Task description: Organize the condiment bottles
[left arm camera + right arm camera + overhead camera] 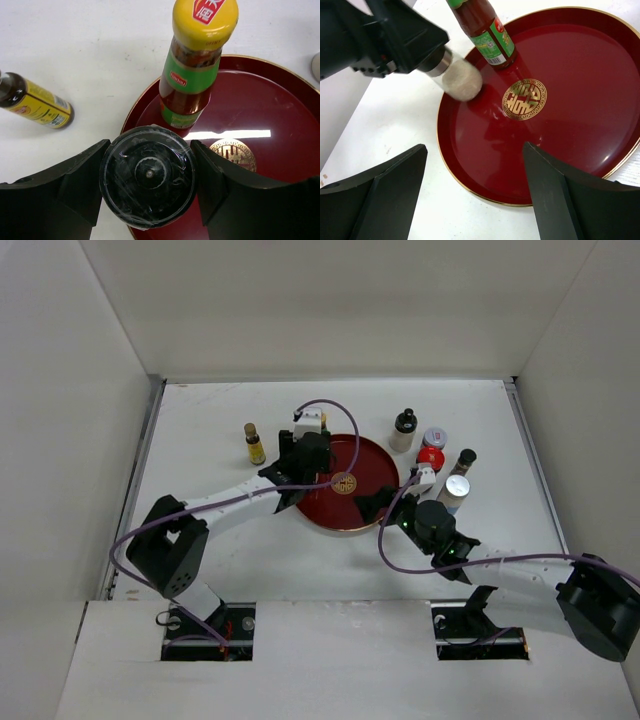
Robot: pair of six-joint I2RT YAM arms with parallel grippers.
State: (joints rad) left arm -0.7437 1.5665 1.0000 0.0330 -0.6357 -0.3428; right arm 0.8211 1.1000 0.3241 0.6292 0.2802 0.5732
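My left gripper (300, 468) (149, 176) is shut on a black-capped jar (147, 170) with whitish contents (459, 81) and holds it over the left rim of the round red tray (372, 455). A red sauce bottle with a yellow cap (192, 75) (489, 37) stands on the tray just beyond it. My right gripper (378, 502) (474, 147) is open and empty above the tray's near rim. A dark bottle with a yellow label (254, 444) (36, 102) stands left of the tray. Several more bottles (432, 458) stand right of the tray.
The group on the right holds a black-capped bottle (403, 430), a red-capped jar (434, 437), a dark-capped bottle (463, 462) and a silver-capped jar (454, 490). White walls enclose the table (220, 550) on three sides. Purple cables loop above both arms.
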